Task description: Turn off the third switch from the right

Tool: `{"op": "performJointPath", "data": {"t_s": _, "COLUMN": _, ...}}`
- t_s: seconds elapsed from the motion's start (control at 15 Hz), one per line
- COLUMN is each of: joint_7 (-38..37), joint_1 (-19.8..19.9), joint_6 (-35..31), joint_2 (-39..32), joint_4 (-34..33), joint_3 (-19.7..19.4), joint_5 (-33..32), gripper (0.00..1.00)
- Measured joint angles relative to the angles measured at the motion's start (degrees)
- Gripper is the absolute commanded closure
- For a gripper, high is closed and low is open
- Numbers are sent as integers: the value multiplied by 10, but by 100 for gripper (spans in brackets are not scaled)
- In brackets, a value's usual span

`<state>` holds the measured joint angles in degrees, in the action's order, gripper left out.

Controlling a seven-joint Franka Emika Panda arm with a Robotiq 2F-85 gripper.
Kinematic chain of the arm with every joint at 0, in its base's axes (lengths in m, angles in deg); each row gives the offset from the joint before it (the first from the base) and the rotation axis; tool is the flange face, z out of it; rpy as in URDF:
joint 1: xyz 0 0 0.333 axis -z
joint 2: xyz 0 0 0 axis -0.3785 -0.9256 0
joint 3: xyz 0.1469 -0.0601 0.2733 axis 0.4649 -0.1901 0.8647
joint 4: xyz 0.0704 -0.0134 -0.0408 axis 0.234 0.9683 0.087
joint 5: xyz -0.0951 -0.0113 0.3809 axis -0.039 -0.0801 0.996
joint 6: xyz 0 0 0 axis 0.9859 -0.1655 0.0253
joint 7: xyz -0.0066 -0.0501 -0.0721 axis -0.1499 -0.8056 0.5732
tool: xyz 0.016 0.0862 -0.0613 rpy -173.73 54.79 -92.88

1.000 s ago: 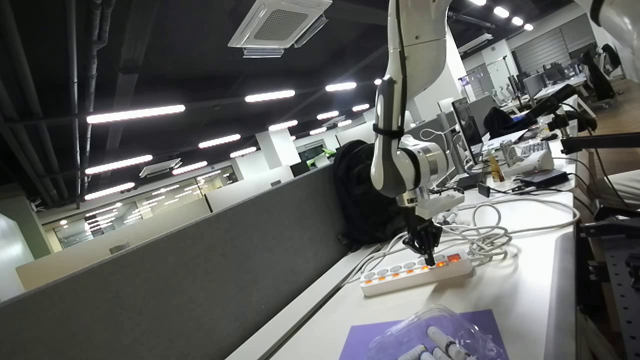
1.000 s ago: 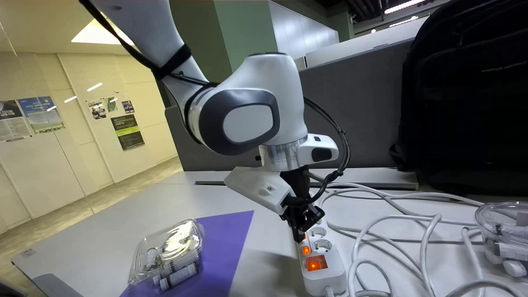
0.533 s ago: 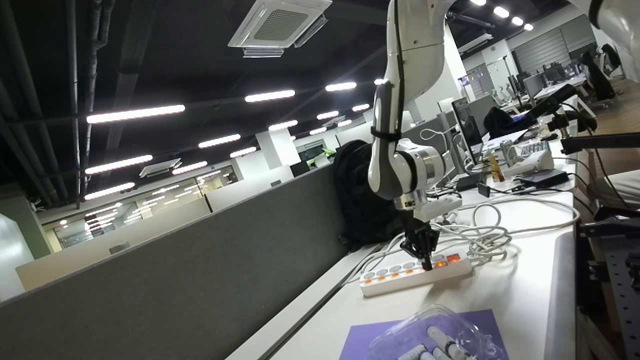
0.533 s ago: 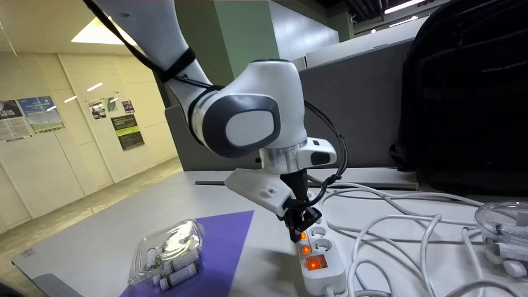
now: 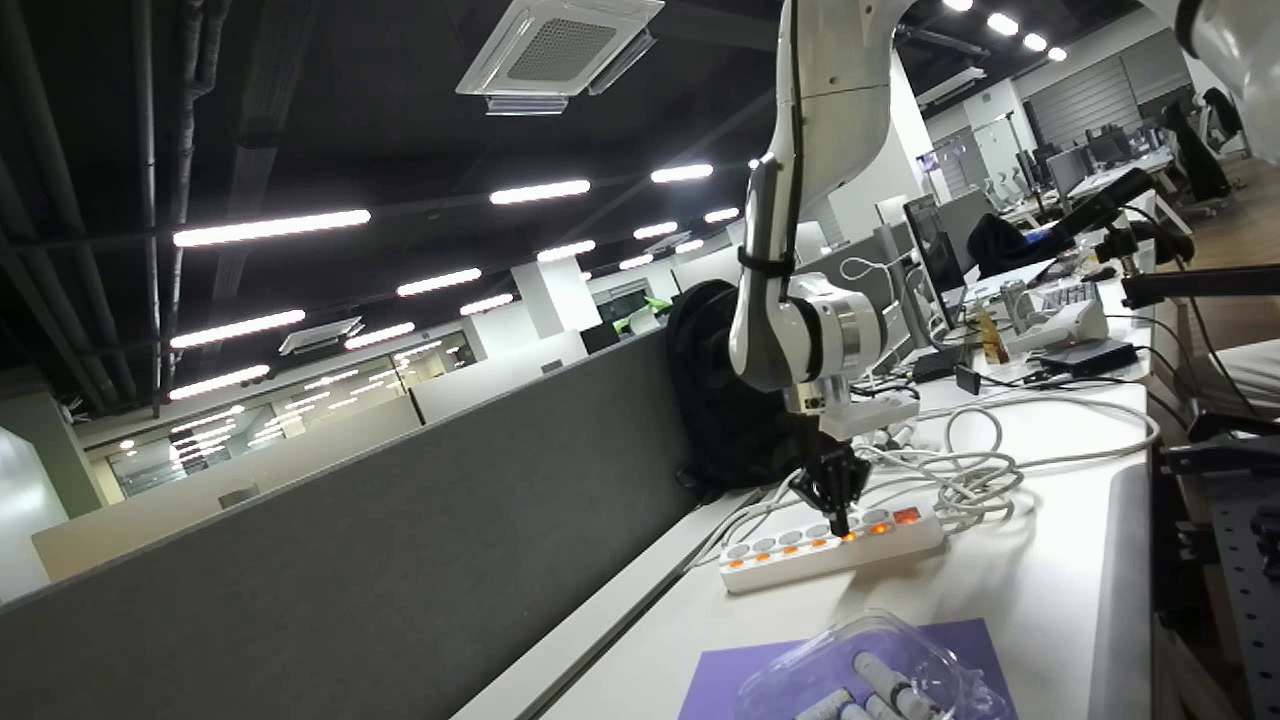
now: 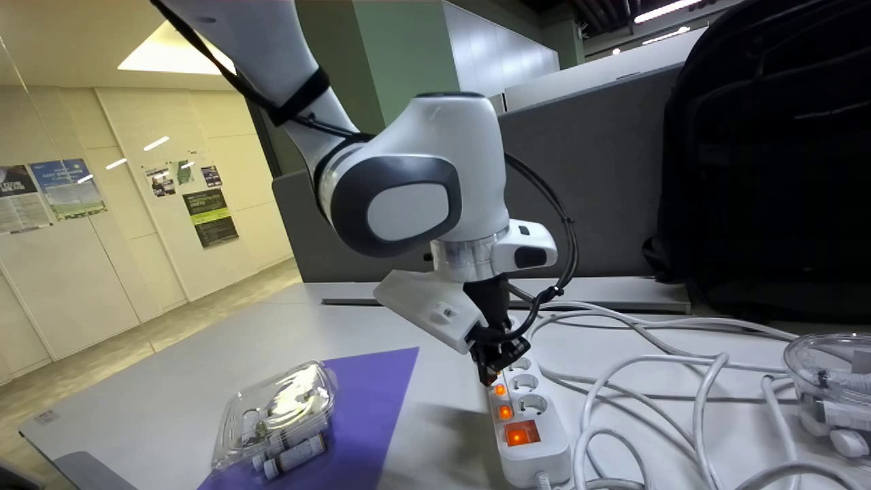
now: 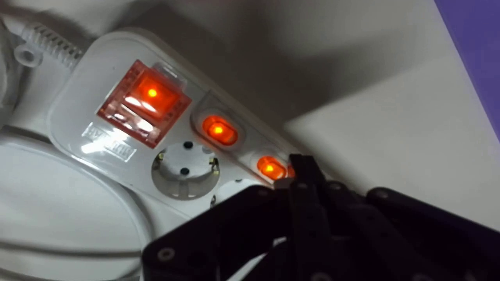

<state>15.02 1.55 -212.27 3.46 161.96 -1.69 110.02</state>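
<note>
Currently showing a fully closed hand [image 7: 306, 162], pointing down at the strip [image 5: 830, 566]; can't tell if touching. Partly covering one small lit switch [image 7: 291, 171], just beside the third switch [image 7: 270, 168] (lit, counting main switch [image 5: 906, 516] as first from right in an exterior view). Farther out on bench [image 6: 224, 347]: cords [image 6: 700, 401], purple sheet [image 6: 381, 401] under clear box [image 6: 275, 408]; behind, black bag [image 6: 762, 156].

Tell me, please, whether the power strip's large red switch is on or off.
On: the large red switch on the power strip glows orange in the wrist view.
</note>
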Motion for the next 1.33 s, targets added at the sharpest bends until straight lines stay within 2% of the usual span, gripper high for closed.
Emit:
{"op": "performJointPath", "data": {"t_s": 0.4, "joint_7": 7, "joint_1": 24, "joint_6": -1, "joint_2": -1, "joint_4": -5, "joint_3": 8, "joint_5": 35, "gripper": 100}}
{"op": "performJointPath", "data": {"t_s": 1.33, "joint_7": 7, "joint_1": 22, "joint_6": 17, "joint_2": -15, "joint_4": -19, "joint_3": 2, "joint_5": 38, "gripper": 100}}
